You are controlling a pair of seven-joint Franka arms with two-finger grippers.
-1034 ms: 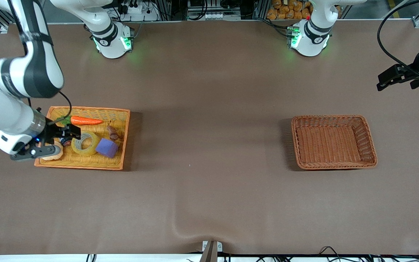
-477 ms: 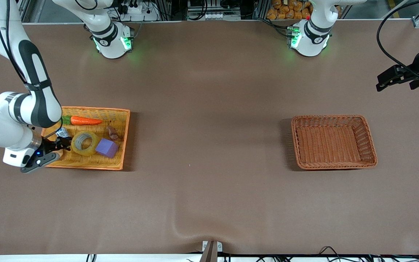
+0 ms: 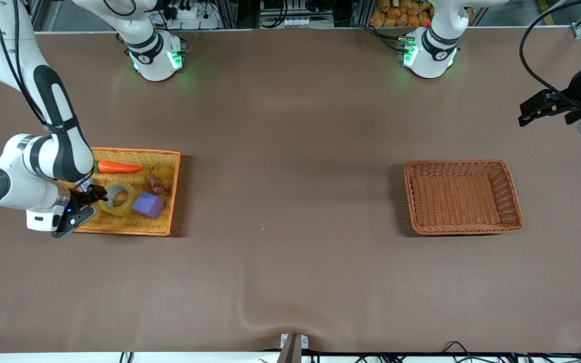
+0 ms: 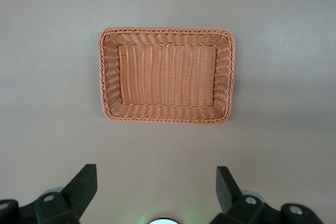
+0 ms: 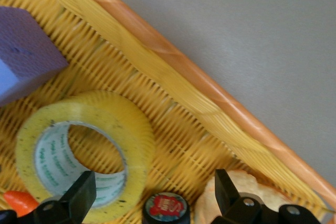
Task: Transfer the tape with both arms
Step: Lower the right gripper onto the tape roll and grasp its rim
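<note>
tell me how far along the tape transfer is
Nothing is done yet: the tape lies in the yellow basket beside the purple cube. In hand: the right gripper, open, sits low at the roll. Left: grasp, handover, placement. The left gripper waits open above the empty brown basket.

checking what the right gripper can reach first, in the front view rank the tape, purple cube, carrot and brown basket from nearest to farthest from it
Measured from the right gripper, open over the yellow tray:
1. The tape, right beside the gripper.
2. The carrot, along the tray's edge toward the robot bases.
3. The purple cube, beside the tape.
4. The brown basket, toward the left arm's end of the table.
</note>
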